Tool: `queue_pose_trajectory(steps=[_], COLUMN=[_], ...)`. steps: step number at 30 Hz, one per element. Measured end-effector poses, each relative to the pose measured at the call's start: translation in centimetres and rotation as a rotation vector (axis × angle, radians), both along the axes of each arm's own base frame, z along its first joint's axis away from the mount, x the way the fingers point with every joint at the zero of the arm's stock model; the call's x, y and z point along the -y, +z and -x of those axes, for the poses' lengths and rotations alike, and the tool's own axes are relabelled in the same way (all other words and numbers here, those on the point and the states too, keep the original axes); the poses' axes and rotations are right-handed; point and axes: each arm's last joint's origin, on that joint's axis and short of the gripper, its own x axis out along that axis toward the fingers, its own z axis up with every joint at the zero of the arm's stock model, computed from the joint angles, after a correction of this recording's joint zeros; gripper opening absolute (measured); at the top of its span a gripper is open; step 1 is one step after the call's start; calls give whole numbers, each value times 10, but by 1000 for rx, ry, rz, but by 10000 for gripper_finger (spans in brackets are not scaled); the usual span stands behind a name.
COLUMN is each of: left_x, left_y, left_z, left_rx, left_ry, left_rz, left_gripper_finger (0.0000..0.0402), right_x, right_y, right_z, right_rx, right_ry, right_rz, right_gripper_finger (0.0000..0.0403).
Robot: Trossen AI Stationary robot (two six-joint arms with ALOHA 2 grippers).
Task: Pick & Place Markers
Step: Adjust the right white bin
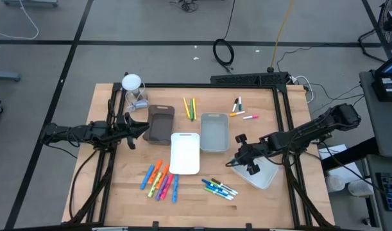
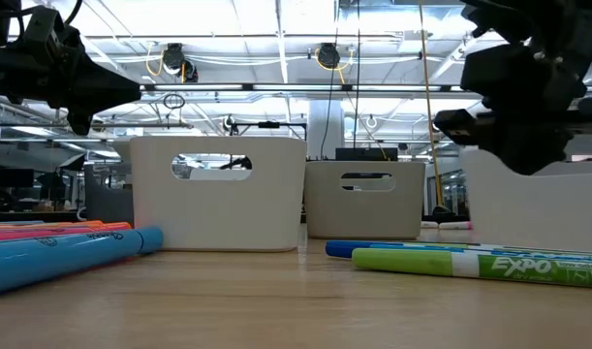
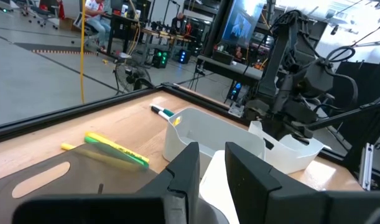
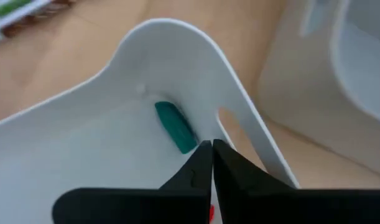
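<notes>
Your right gripper (image 4: 212, 149) is hanging over the clear tray (image 1: 263, 174) w/ fingers pressed together, gripping nothing; a green marker (image 4: 175, 127) is lying inside. Left gripper (image 3: 209, 163) is idling by the brown tray (image 1: 161, 123), fingers slightly apart. Other markers (image 1: 161, 180) are lying on the table (image 1: 119, 192).

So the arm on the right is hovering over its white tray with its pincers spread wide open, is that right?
Not quite. The right gripper is over the white tray, but its fingers are pressed shut, not spread. The right wrist view shows them meeting above a teal marker lying in the tray.
</notes>
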Motion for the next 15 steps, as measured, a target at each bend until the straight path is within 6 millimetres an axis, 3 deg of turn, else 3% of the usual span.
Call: queue_pose_trajectory(steps=[7, 12, 15], left_x=[0, 0, 0], left_y=[0, 0, 0], left_z=[0, 0, 0], left_rx=[0, 0, 0], left_ry=[0, 0, 0], left_rz=[0, 0, 0], left_gripper_finger=[79, 79, 79], right_x=[5, 4, 4], right_y=[12, 41, 60], right_z=[6, 12, 19], right_rx=[76, 189, 154], right_ry=[-107, -127, -209], right_rz=[100, 68, 7], right_gripper_finger=[1, 0, 0])
